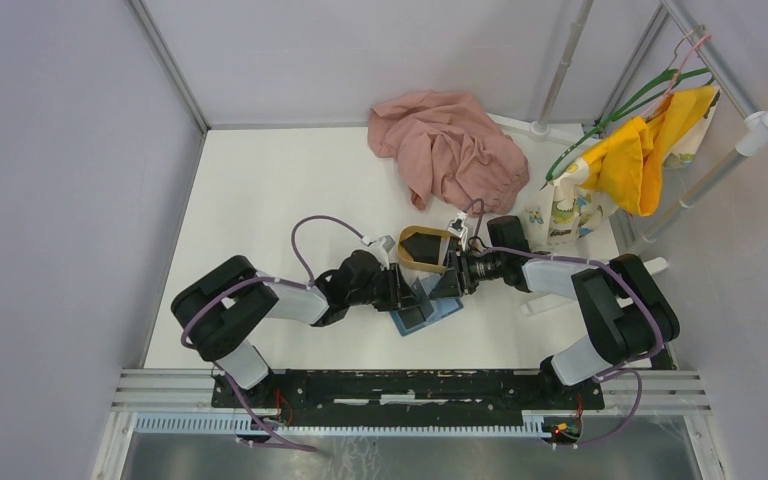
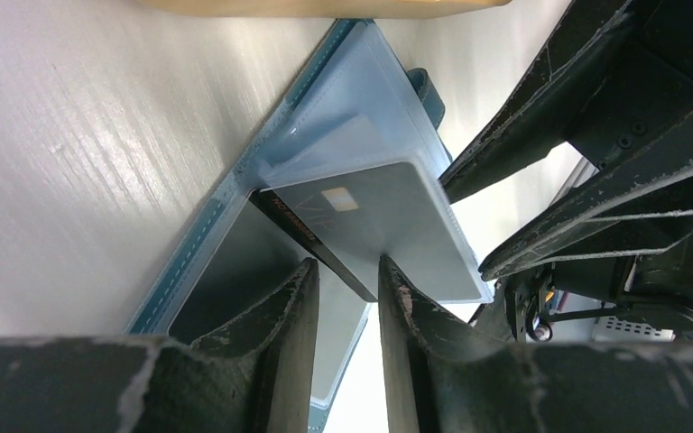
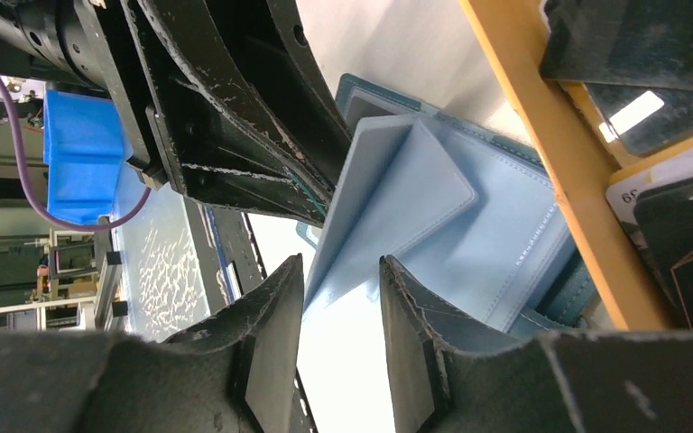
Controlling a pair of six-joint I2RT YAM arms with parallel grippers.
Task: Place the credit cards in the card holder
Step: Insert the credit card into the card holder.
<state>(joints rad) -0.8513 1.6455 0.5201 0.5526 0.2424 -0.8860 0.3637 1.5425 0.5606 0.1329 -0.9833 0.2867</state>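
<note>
Card holder [image 1: 422,315] lies open and flat on the white table [image 1: 280,200], just in front of the wooden tray [image 1: 405,240], between the two gripper heads. Teal outside, lighter blue inside [image 3: 514,244]. A clear sleeve [image 2: 361,99] stands up off the open holder.

One dark credit card [image 2: 388,225], chip visible, sits tilted with its upper part inside that sleeve and its lower corner sticking out. Left gripper [image 2: 347,271] is part open around that lower corner, a fingertip on each side, not yet gripping the card. In the top view the left gripper [image 1: 408,292] reaches in from the left, over the holder.

Right gripper [image 3: 341,271] comes in from the right [image 1: 452,283]. The pale sleeve [image 3: 388,189] runs down between its fingers and fills the gap; cannot tell whether it is pinched or only straddled.

Tray contents: several more black cards [image 3: 681,253] lying inside the orange-tan rim [image 3: 541,153], overlapping, plus part of a pale card among them. Exact count not readable. The tray is just behind the holder, with the right gripper's fingers close beside its rim.

Elsewhere: pink cloth [image 1: 447,148] bunched at the far side of the table, well apart from the holder. Yellow cloth [image 1: 650,150] hangs on a rack at far right.
</note>
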